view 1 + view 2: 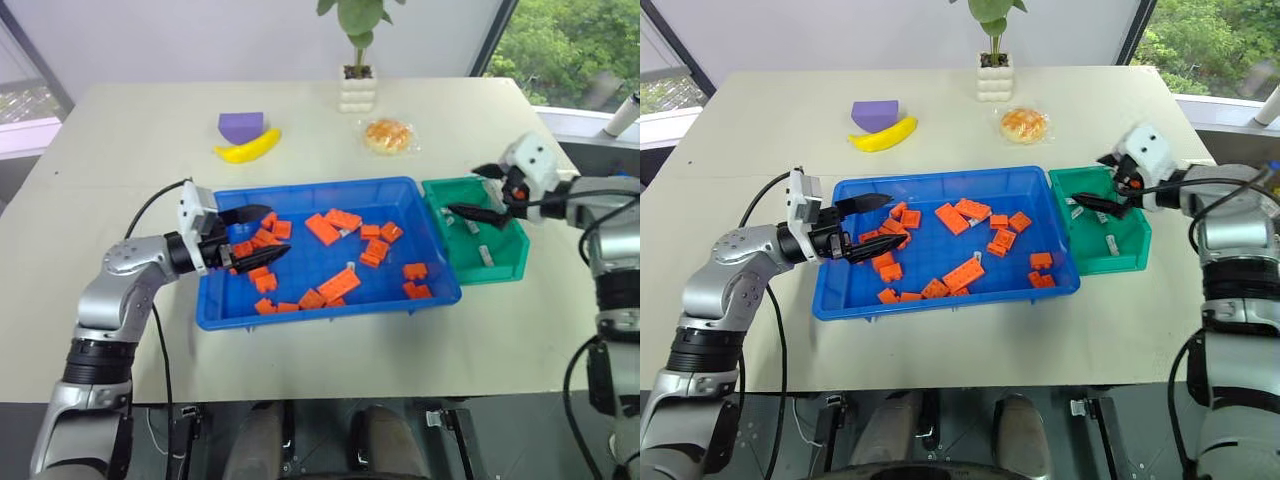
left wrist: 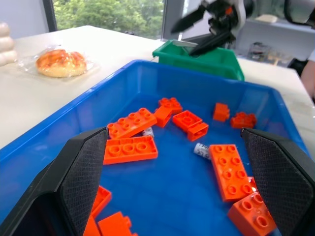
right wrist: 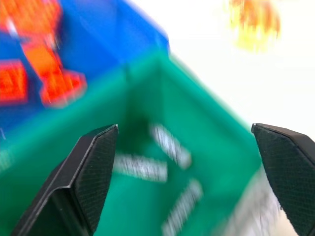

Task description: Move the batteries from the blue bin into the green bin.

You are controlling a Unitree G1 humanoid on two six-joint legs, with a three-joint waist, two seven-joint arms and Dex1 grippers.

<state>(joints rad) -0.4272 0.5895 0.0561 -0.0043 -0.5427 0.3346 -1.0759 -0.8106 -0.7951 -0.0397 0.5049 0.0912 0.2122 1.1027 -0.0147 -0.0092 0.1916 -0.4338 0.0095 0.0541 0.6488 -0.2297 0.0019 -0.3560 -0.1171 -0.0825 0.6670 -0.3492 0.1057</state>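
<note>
The blue bin [image 1: 300, 312] sits mid-table, strewn with orange bricks [image 1: 338, 285]. Two small grey batteries [image 2: 202, 149] lie among the bricks near its middle. My left gripper [image 1: 275, 230] hovers open and level over the bin's left end, nothing between its fingers. The green bin [image 1: 500, 272] stands against the blue bin's right side, and several batteries [image 3: 170, 145] lie on its floor. My right gripper [image 1: 465, 190] hangs open just above the green bin, tilted slightly down, with nothing held.
A banana [image 1: 248, 148] and a purple block [image 1: 240, 125] lie behind the blue bin on the left. A bagged bun [image 1: 388, 135] and a potted plant [image 1: 357, 85] stand at the back. Bare tabletop [image 1: 120, 190] surrounds the bins.
</note>
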